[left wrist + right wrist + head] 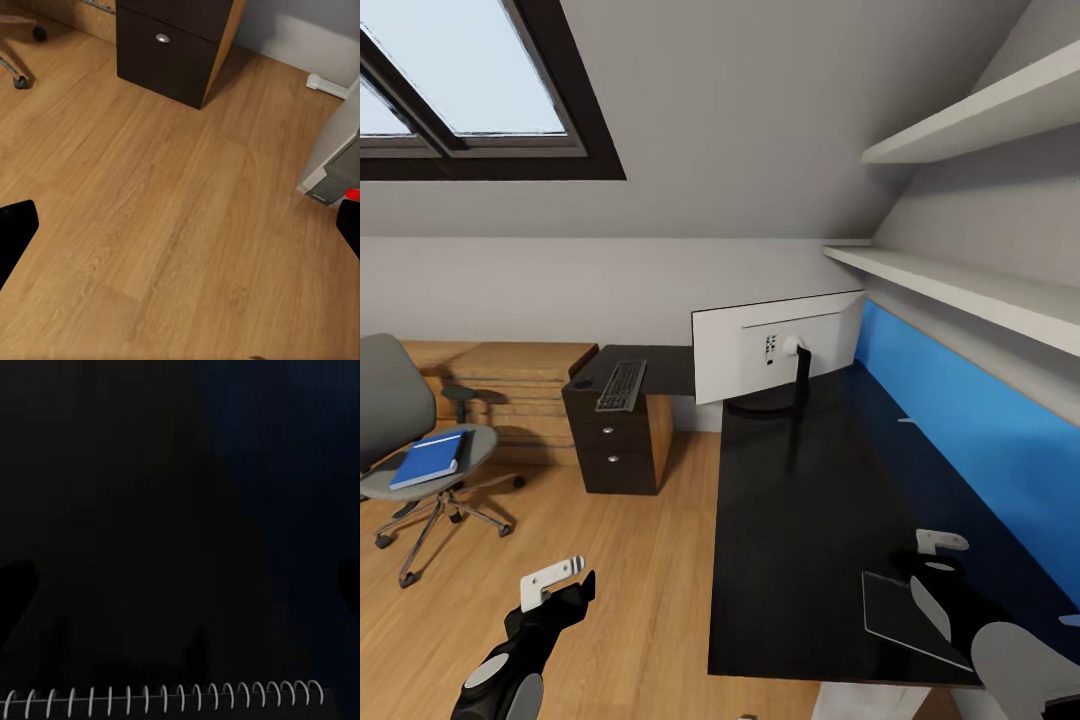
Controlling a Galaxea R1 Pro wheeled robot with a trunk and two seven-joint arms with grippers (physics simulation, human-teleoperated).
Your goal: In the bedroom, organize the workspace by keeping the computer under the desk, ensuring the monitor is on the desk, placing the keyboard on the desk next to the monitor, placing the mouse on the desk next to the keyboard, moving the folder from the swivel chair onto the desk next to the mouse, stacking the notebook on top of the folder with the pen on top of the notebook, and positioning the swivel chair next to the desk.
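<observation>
Monitor [775, 345] stands on the black tabletop [800, 540] at its far end, white back facing the room, blue back panel [970, 430] along the right edge. Keyboard [622, 385] lies on the tabletop's left wing, above the black drawer cabinet [610, 445], left of the monitor and apart from it. Dark round lump at the wing's near-left corner, too small to tell what it is.

Chair [415, 440] sits well off to the left on the wood floor [620, 560], away from the tabletop. Blue folder [430, 458] lies flat on its seat.

Notebook [910, 612] lies flat on the tabletop's near right corner. Right wrist view shows its spiral binding [165, 696] against the dark tabletop.

Left pincer [555, 585] hangs low over the floor, left of the tabletop. In the left wrist view its fingers [15, 232] sit at opposite edges, spread wide, nothing between them. That view also shows the cabinet's lower drawer [161, 52] and a corner of the grey computer [337, 176] on the floor.

Right pincer [940, 560] hovers just above the notebook's far edge. Dark on dark; but its fingers show at opposite edges of its wrist view, apart.
</observation>
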